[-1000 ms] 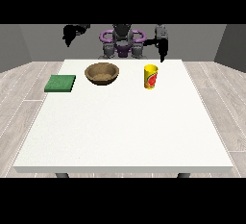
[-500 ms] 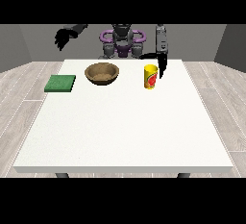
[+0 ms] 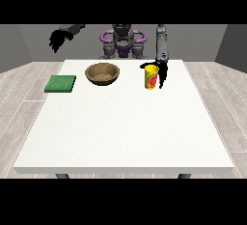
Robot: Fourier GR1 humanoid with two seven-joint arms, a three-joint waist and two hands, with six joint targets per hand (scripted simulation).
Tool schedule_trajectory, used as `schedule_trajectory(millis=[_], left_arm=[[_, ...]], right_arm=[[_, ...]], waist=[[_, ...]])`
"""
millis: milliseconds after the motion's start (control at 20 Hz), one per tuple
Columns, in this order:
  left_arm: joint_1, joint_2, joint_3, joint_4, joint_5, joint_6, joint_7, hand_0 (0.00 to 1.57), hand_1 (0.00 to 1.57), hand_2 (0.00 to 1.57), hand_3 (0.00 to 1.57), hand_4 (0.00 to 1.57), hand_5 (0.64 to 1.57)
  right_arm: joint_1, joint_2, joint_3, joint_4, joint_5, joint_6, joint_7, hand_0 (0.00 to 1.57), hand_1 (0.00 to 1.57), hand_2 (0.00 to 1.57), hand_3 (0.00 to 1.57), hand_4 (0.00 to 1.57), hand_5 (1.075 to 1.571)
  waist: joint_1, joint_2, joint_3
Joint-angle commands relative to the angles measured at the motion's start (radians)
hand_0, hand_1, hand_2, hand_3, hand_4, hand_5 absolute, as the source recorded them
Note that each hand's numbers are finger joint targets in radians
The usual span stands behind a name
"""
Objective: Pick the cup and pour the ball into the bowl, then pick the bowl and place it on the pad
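You have the large white desk (image 3: pixel 120 132) carrying everything along its far edge. The round brown wooden bowl (image 3: pixel 102 73) sits mid-edge, still empty as far as you can see. The flat green square pad (image 3: pixel 61 83) lies toward the far corner at the view's left. The yellow cup with a red label (image 3: pixel 152 77) stands upright toward the view's right. The hand at the view's right (image 3: pixel 162 74) has come down from just above the desk's far edge to just beside the cup's outer side; whether its fingers have closed I cannot tell. So the grasp looks imminent. The hand at the view's left (image 3: pixel 59 39) hangs raised off the desk, fingers drooping, holding nothing.
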Motion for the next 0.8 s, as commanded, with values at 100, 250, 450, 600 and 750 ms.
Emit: schedule_trajectory(millis=[100,250,450,600,750], left_arm=[[-0.057,-0.011,0.038,0.185,-0.022,0.085,-0.144,0.7,0.7,0.64,0.0,1.01,1.553],[-0.034,0.022,0.014,0.182,-0.096,0.183,-0.154,1.23,1.23,1.57,1.57,1.34,1.481],[-0.073,0.045,0.056,0.255,-0.08,0.207,-0.218,1.28,1.28,1.57,1.57,1.37,1.457],[-0.086,0.016,-0.017,0.233,-0.143,0.266,-0.093,1.28,1.28,1.57,1.57,1.41,1.418],[-0.106,0.013,-0.084,0.196,-0.223,0.34,0.016,1.27,1.27,1.57,1.57,1.4,1.432]], right_arm=[[-0.024,-0.013,0.01,-0.087,-0.023,-0.005,0.059,0.0,0.0,0.0,0.0,0.68,1.569],[-0.041,-0.085,-0.06,-0.038,-0.107,0.067,0.069,0.0,0.0,0.0,0.14,0.65,1.569],[-0.036,-0.103,-0.092,-0.04,-0.155,0.106,0.043,0.0,0.0,0.0,0.16,0.64,1.568],[-0.024,-0.135,-0.127,0.063,-0.154,0.114,0.062,0.0,0.0,0.0,0.15,0.63,1.566],[-0.024,-0.178,-0.155,0.153,-0.171,0.134,0.1,0.0,0.0,0.0,0.29,0.64,1.567]], waist=[[-0.063,0.038,-0.0008],[-0.079,0.038,-0.0002],[-0.094,0.089,-0.0003],[-0.054,-0.03,0.0006],[-0.031,-0.121,0.0016]])
